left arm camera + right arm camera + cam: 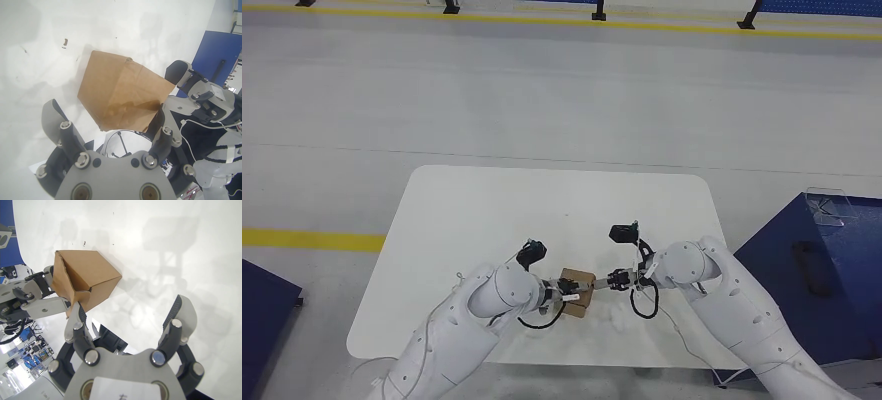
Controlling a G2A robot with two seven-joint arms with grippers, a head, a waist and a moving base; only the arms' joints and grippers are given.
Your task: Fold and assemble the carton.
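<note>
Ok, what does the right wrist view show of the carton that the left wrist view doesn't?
Right wrist only: the open side of the brown cardboard carton, with a ragged flap edge and a gap at one corner, and a finger of the open right claw at that flap's end. Left wrist only: its closed, creased faces beyond the open left claw. Both: the carton on the white table, with the other arm's claw at its far side.

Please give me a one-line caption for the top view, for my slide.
Open left gripper and open right gripper flank a small brown cardboard carton on the white table.
</note>
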